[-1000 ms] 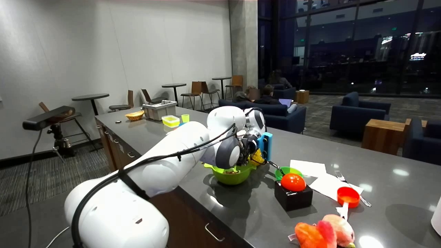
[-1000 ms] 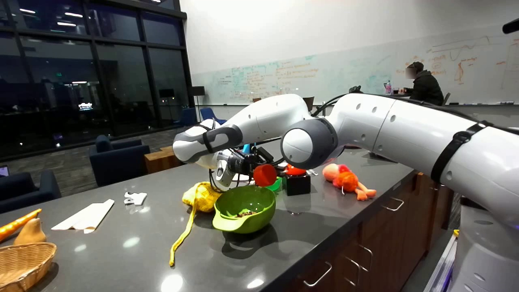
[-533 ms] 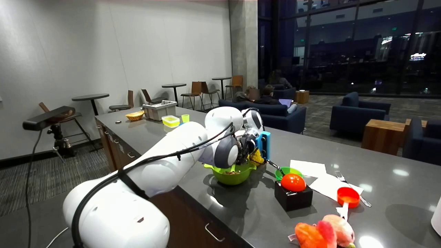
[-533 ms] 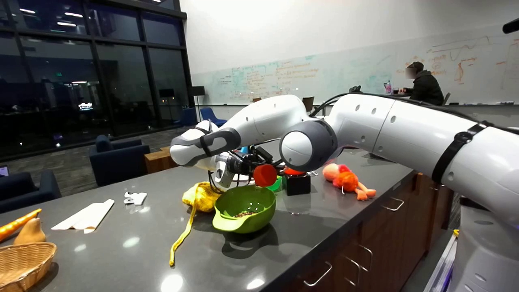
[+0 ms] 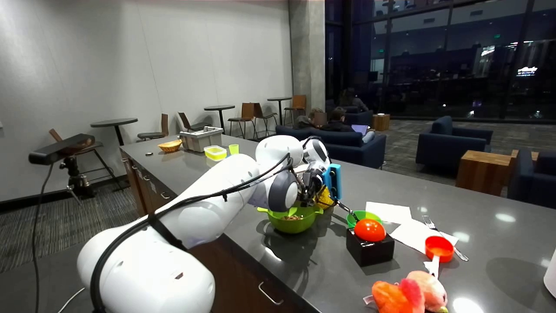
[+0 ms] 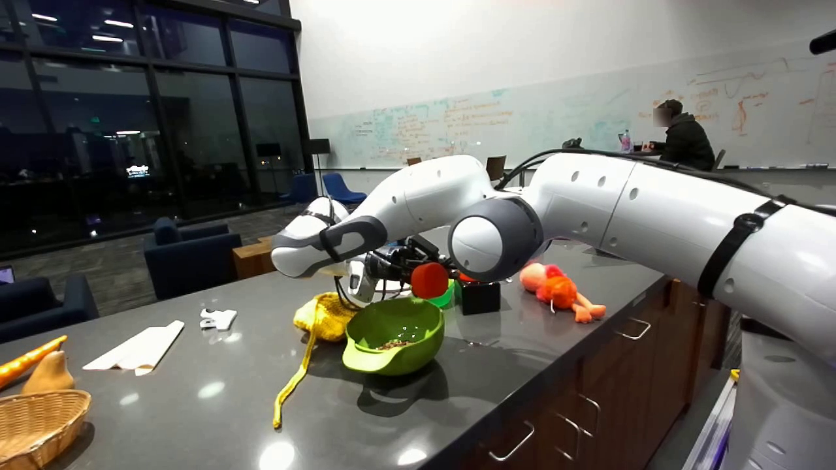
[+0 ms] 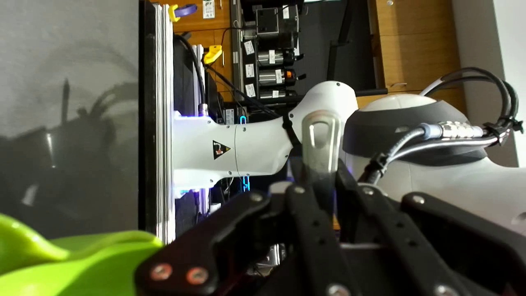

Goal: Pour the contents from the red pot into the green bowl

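Observation:
The red pot [image 6: 429, 281] hangs over the far rim of the green bowl [image 6: 372, 361], tipped on its side with a round red face toward the camera. My gripper [image 7: 322, 174] is shut on its pale handle [image 7: 321, 139], whose free end sticks out past the fingertips in the wrist view. Brown bits [image 6: 395, 344] lie on the bottom of the green bowl. At the lower left of the wrist view shows only part of that bowl's rim. The pot's body is hidden there, and the arm covers it in an exterior view, above the bowl [image 5: 293, 224].
A yellow knitted pouch [image 6: 326, 318] touches or nearly touches the bowl. Close by stand a black block [image 5: 370, 252] with a red ball [image 5: 369, 229] and a small green bowl [image 5: 358, 215]. Farther off lie a red-and-white scoop [image 5: 438, 248] and a plush toy [image 6: 558, 292].
My wrist has swung slightly sideways and the gripper has risen a little. The pot stays over the bowl, shifted and turned only slightly. The grip on its handle is unchanged.

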{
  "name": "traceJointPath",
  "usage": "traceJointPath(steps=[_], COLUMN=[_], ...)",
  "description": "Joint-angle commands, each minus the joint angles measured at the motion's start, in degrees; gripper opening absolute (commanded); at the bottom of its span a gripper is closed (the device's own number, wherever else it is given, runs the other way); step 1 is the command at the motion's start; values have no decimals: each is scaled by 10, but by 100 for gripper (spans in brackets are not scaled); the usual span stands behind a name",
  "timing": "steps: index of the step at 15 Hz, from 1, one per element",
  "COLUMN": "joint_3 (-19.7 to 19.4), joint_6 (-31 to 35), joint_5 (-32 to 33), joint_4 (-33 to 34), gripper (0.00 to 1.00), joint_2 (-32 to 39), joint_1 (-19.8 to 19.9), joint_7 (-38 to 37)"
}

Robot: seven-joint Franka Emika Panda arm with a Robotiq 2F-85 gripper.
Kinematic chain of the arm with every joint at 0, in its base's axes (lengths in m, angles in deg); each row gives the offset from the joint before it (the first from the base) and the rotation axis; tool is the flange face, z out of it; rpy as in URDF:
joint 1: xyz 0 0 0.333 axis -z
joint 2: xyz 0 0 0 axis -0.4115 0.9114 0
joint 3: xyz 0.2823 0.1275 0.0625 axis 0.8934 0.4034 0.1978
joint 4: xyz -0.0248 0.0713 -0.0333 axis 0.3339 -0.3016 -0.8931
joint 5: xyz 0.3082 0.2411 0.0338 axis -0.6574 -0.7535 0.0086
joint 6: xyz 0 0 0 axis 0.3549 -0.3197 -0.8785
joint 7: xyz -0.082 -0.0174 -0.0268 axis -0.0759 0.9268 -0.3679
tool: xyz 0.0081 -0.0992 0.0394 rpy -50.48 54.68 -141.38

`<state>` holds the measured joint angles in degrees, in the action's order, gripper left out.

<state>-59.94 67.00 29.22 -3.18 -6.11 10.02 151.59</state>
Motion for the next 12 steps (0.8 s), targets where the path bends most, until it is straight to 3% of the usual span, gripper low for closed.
traceJointPath(steps=[1,8,9,12], joint_3=[-21,-16,-12,-9], joint_6=[-15,0,20,40], joint_5=[32,-11,-42,-98], joint_4=[24,68,36,70], gripper=[4,4,4,4], joint_2=[17,9,-17,-18], joint_1=[-12,-5,1,5], joint_7=[37,23,-5,-42])
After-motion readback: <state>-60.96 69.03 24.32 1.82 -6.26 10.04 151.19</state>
